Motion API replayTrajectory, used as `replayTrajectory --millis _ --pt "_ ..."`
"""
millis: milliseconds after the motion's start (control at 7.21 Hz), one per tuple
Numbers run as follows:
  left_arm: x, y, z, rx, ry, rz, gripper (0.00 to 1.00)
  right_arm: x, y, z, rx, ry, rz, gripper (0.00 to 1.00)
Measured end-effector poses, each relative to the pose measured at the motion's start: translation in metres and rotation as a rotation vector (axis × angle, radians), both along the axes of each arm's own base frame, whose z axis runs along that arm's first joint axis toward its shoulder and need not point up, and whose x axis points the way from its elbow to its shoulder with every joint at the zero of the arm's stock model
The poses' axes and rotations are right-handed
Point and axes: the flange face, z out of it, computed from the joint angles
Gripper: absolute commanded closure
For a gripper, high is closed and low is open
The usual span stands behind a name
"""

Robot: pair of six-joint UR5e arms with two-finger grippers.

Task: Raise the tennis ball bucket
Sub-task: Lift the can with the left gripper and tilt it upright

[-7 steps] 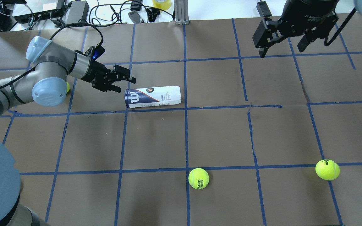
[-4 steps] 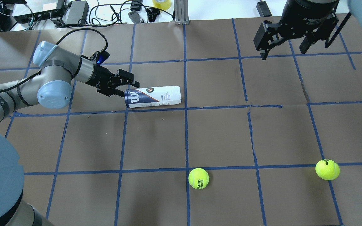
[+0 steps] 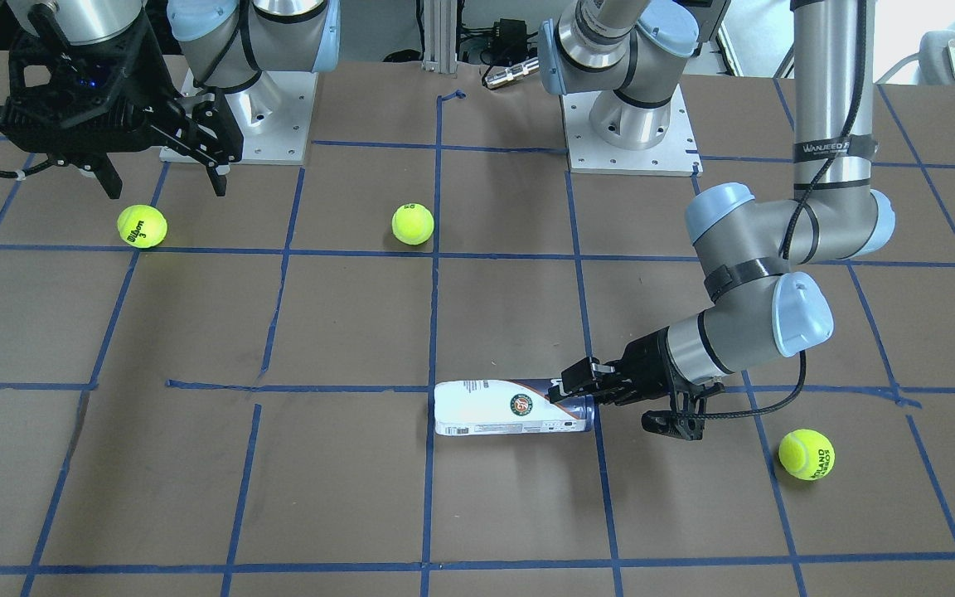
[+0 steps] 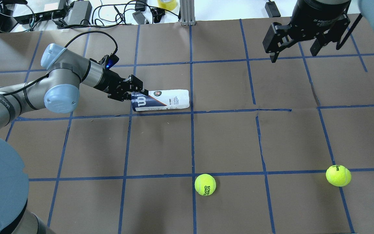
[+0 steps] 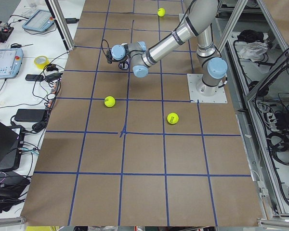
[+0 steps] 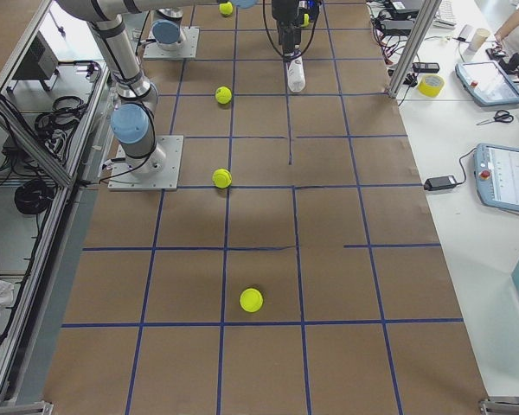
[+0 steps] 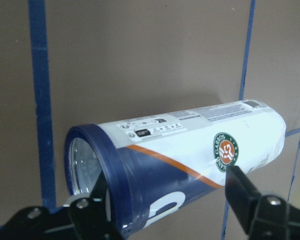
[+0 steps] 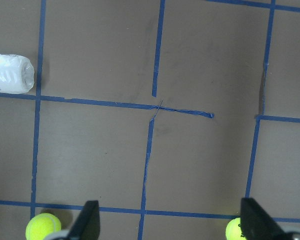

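The tennis ball bucket [image 4: 166,100] lies on its side on the brown table, navy end toward my left arm. It also shows in the front view [image 3: 502,408] and the left wrist view [image 7: 190,155]. My left gripper [image 4: 136,92] is open at the can's navy end. In the left wrist view [image 7: 165,182] one finger [image 7: 92,200] sits at the can's open mouth and the other finger [image 7: 240,187] lies outside against the label. My right gripper [image 4: 294,52] is open and empty, high over the far right of the table.
Two tennis balls [image 4: 205,184] [image 4: 338,175] lie near the robot's side of the table. A third tennis ball [image 3: 807,453] lies by the left arm's wrist. Cables and power bricks [image 4: 76,11] lie beyond the far edge.
My left gripper has moved right and reached the can's navy end. The can has shifted slightly right and tilted. The right gripper has barely moved.
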Motion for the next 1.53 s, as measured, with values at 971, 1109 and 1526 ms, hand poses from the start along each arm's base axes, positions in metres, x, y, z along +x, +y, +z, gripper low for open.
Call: replayTrajectory --millis 971,1109,1526 --pt "-0.016 -0.05 0.123 -0.026 -0.226 0.16 1.0 -0.001 0.0 0.0 0.0 0.0 -0.002 0.0" --pt "-0.024 -0.055 0.146 -0.035 -0.292 0.162 1.0 -0.002 -0.001 0.0 -0.002 -0.001 -0.004 0.0" --pt "-0.049 -0.054 0.174 -0.07 -0.429 0.137 1.0 -0.003 -0.001 0.001 -0.005 -0.003 -0.012 0.0"
